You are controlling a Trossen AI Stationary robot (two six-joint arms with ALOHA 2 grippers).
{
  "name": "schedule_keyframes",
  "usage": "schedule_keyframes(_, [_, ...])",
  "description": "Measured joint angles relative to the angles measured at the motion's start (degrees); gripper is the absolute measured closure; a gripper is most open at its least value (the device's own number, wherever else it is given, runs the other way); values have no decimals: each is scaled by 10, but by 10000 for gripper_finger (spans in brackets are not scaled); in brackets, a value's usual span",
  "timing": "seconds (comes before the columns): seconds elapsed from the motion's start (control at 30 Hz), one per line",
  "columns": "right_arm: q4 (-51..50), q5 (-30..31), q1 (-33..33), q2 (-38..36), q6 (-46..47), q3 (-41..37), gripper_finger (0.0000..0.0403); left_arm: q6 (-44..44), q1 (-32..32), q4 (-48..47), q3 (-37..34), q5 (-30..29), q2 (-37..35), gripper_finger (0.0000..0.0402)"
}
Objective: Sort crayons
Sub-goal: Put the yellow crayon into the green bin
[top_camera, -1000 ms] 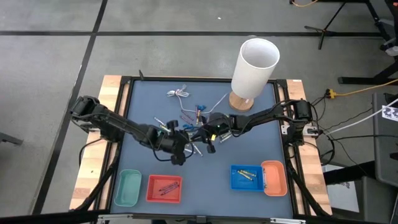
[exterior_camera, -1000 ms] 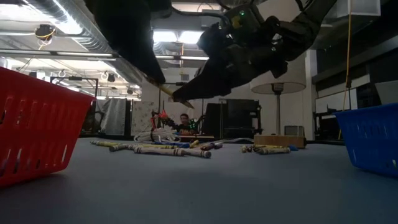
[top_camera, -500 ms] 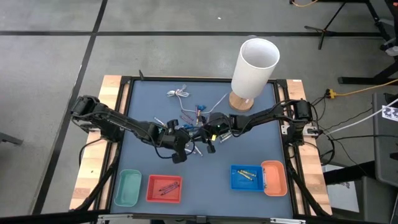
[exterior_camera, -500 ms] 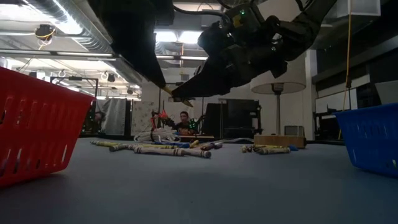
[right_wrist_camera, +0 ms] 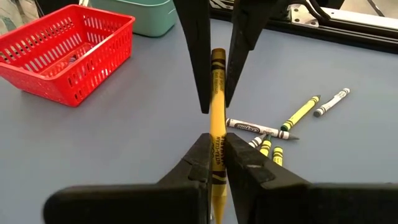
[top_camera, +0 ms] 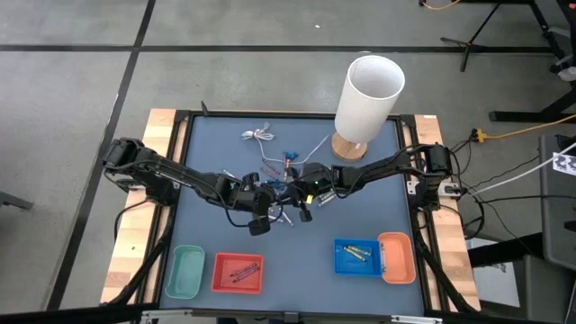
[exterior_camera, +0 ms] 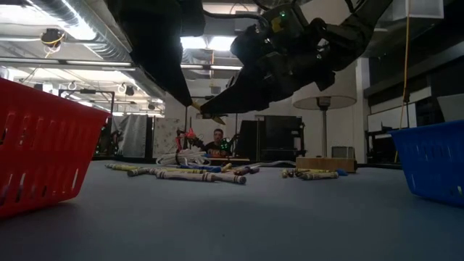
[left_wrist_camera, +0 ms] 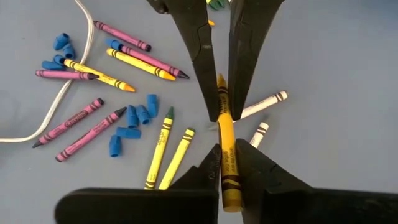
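High view: left gripper (top_camera: pixel 264 200) and right gripper (top_camera: pixel 290 193) meet mid-table over scattered crayons (top_camera: pixel 286 216); bare table (top_camera: pixel 207 144) lies open towards the edges.

Low view: both grippers hang above the mat, details dark.

Left wrist view: both clamp one yellow crayon (left_wrist_camera: pixel 226 140).

Right wrist view: same grip; red basket (right_wrist_camera: pixel 68 53) partly cut off.
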Motion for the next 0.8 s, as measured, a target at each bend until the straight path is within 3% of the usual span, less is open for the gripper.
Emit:
schedule_keyframes(0.37, [-1, 0, 0, 0, 2, 0, 370, 0, 0, 0, 0, 1, 0, 391])
schedule_keyframes(0.8, [-6, -4, 0, -1, 2, 1, 364, 0, 0, -6, 0, 40, -7, 391])
